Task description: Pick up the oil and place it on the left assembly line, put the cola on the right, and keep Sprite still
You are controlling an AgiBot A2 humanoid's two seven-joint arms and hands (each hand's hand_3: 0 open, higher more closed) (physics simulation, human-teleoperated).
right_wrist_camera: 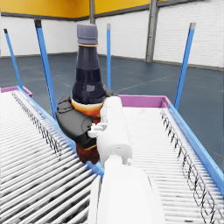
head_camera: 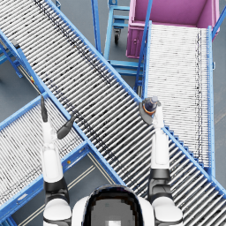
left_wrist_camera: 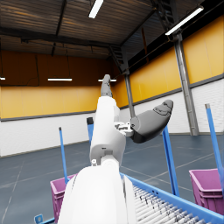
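the right hand [right_wrist_camera: 78, 119] is clasped around the cola [right_wrist_camera: 87, 83], holding the dark, grey-capped bottle upright over the blue rail [head_camera: 142, 84] between the middle conveyor [head_camera: 88, 88] and the right conveyor [head_camera: 176, 66]. the left hand [left_wrist_camera: 148, 124] is released, fingers apart, holding nothing, above the left conveyor [head_camera: 20, 145].

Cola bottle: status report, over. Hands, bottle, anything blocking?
Left hand open, empty, raised. Right hand grips cola bottle, upright, over blue rail beside right conveyor. No obstruction visible.
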